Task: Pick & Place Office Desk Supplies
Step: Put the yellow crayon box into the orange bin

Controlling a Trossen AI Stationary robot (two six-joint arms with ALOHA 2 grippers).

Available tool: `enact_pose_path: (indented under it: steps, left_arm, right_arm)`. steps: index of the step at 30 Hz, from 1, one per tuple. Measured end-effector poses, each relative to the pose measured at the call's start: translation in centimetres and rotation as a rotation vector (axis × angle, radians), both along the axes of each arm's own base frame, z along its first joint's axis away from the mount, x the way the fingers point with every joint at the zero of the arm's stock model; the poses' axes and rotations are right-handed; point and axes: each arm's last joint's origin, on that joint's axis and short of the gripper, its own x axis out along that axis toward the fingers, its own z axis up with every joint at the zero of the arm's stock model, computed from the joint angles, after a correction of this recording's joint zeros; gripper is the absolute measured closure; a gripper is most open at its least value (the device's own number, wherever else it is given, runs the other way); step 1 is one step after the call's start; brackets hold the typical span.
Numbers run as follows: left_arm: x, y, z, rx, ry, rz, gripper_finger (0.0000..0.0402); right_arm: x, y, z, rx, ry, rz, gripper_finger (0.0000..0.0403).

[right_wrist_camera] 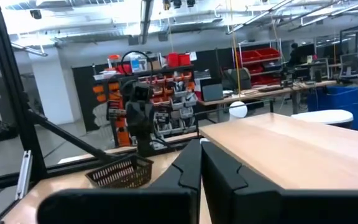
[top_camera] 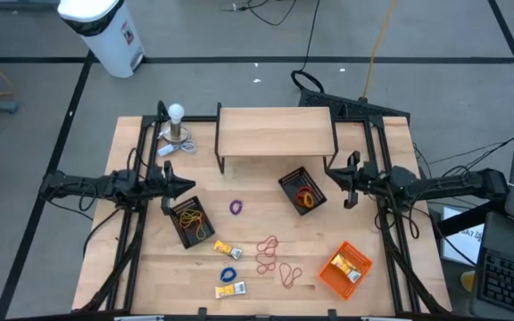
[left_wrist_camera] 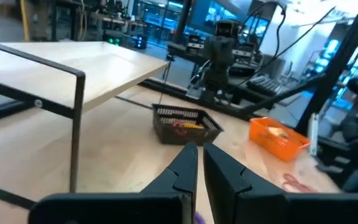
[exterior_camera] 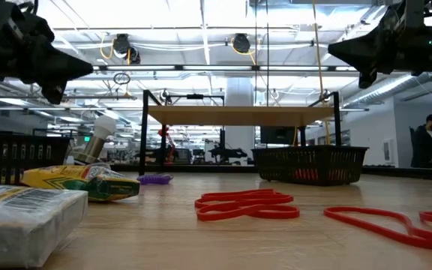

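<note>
Packets come first: two small yellow-and-white rectangular packets [top_camera: 230, 290] [top_camera: 227, 249] lie near the table's front edge with a blue rubber-band loop [top_camera: 228, 275] between them. Right of those sprawl thin red rubber-band loops [top_camera: 268, 252]. Farther back sits a purple loop [top_camera: 236, 207]. My left gripper [top_camera: 188, 185] and right gripper [top_camera: 332, 177] hang raised at either side, fingers pressed together, holding nothing.

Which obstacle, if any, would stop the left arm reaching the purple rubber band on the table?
Probably none. The purple rubber band lies alone on bare wood, right of the left claw, with nothing between them; the shelf stands farther back.
</note>
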Motion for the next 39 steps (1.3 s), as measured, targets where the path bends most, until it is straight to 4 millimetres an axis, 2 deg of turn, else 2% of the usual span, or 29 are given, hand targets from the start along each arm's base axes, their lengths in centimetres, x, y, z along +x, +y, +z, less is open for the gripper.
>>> enact_pose_path:
  steps: [5,8,11,14,18,21,23,26,30,33,36,39]
  left_arm:
    - [0.3,-0.3,3.3,-0.024,-0.007,-0.055,0.0376]
    - [1.4,-0.6,5.2,-0.017,0.117,-0.064,0.0376]
    - [3.1,-1.0,6.7,-0.018,0.282,-0.072,0.0376]
    - [4.8,-1.5,8.4,0.033,0.373,-0.122,0.0376]
    - [6.1,-2.2,11.2,0.113,0.302,-0.199,0.0376]
    - [6.6,-2.7,12.1,0.100,0.258,-0.222,0.0376]
    - [7.1,-2.9,11.7,0.062,0.282,-0.221,0.0376]
    - [8.2,-3.7,9.9,-0.015,0.419,-0.285,0.0376]
    - [10.4,-5.9,6.5,-0.041,0.635,-0.394,0.0376]
    - [11.7,-7.7,5.4,-0.017,0.748,-0.485,0.0371]
    - [13.0,-9.2,4.7,0.014,0.846,-0.549,0.0347]
    - [14.0,-10.5,4.2,0.073,0.892,-0.609,0.0306]
  right_arm:
    - [0.0,0.0,0.0,-0.029,0.005,-0.009,0.0401]
    - [0.0,0.0,0.1,-0.042,-0.007,-0.013,0.0402]
    - [-0.1,0.0,0.3,-0.043,-0.028,-0.014,0.0401]
    - [-0.1,0.0,0.4,-0.045,-0.036,-0.014,0.0401]
    - [-0.1,0.0,0.4,-0.042,-0.036,-0.009,0.0402]
    - [-0.1,0.0,0.4,-0.024,-0.039,-0.003,0.0400]
    - [-0.1,0.0,0.4,-0.020,-0.038,-0.002,0.0399]
    - [-0.1,0.0,0.3,-0.018,-0.034,-0.001,0.0399]
    - [0.0,0.0,0.2,-0.016,-0.027,-0.001,0.0399]
    - [0.1,0.0,0.2,0.002,-0.026,0.004,0.0399]
    - [0.1,0.0,0.2,0.007,-0.025,0.005,0.0399]
    - [0.1,0.0,0.1,0.019,-0.025,0.009,0.0399]
